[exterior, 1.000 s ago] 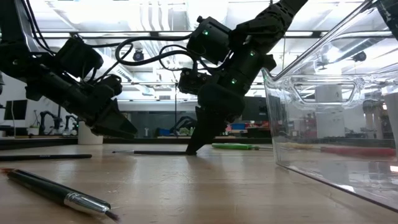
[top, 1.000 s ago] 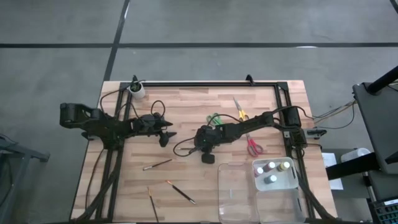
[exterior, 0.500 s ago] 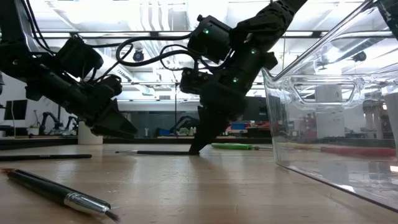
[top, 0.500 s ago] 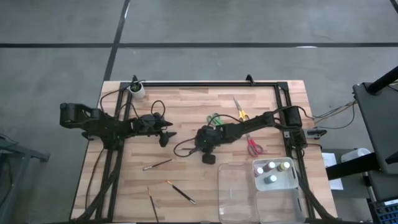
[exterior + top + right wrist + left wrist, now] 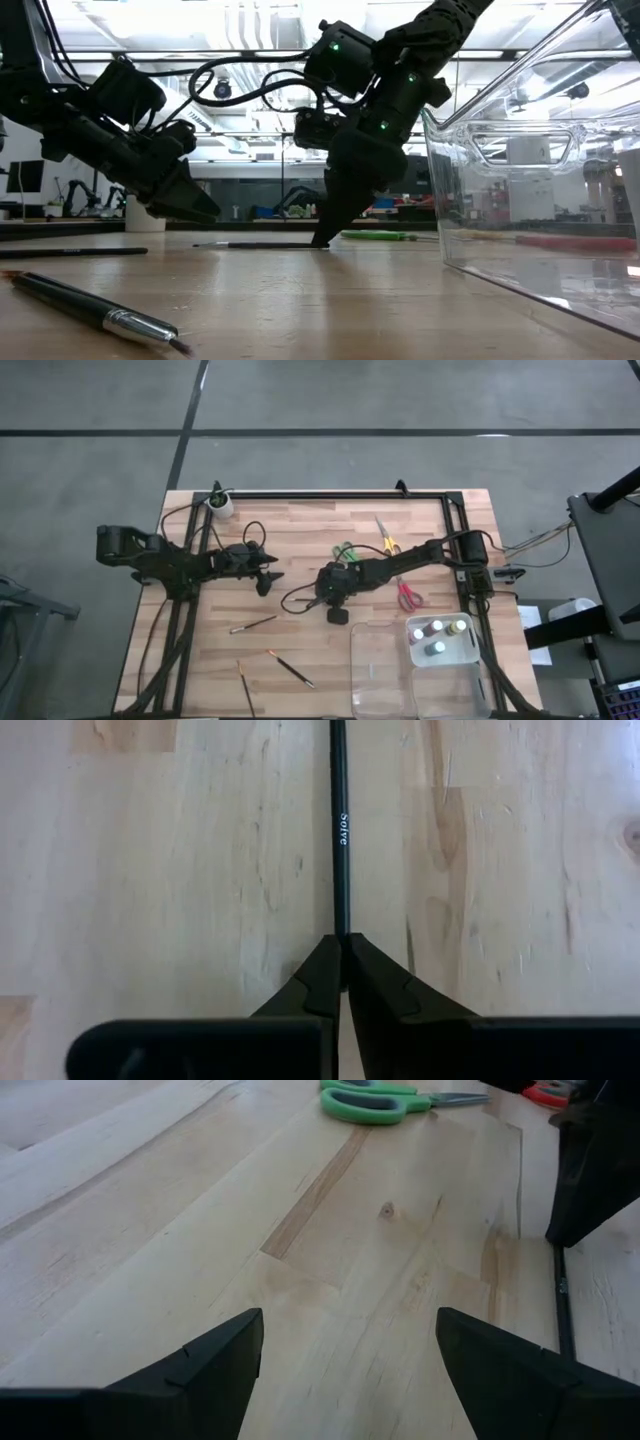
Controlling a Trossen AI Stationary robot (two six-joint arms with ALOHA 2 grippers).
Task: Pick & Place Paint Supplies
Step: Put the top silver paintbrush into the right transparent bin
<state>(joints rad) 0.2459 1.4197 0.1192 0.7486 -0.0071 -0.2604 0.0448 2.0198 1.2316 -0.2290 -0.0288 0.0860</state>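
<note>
Right, we've got the right pincer (image 5: 343, 982) down on the worktop (image 5: 300, 530) mid-table, clenched on the tip of a thin black brush (image 5: 340, 830) that lies flat on the wood. The left pincer (image 5: 350, 1355) hovers released, off to the left. Paint bottles (image 5: 437, 635) already sit in one compartment of the clear tray (image 5: 380, 680), so we reckon that part's done. Left to move: this brush, three more brushes (image 5: 253, 625) near the front-left, and the green scissors (image 5: 346, 550), yellow scissors (image 5: 385, 538) and red scissors (image 5: 407, 596).
</note>
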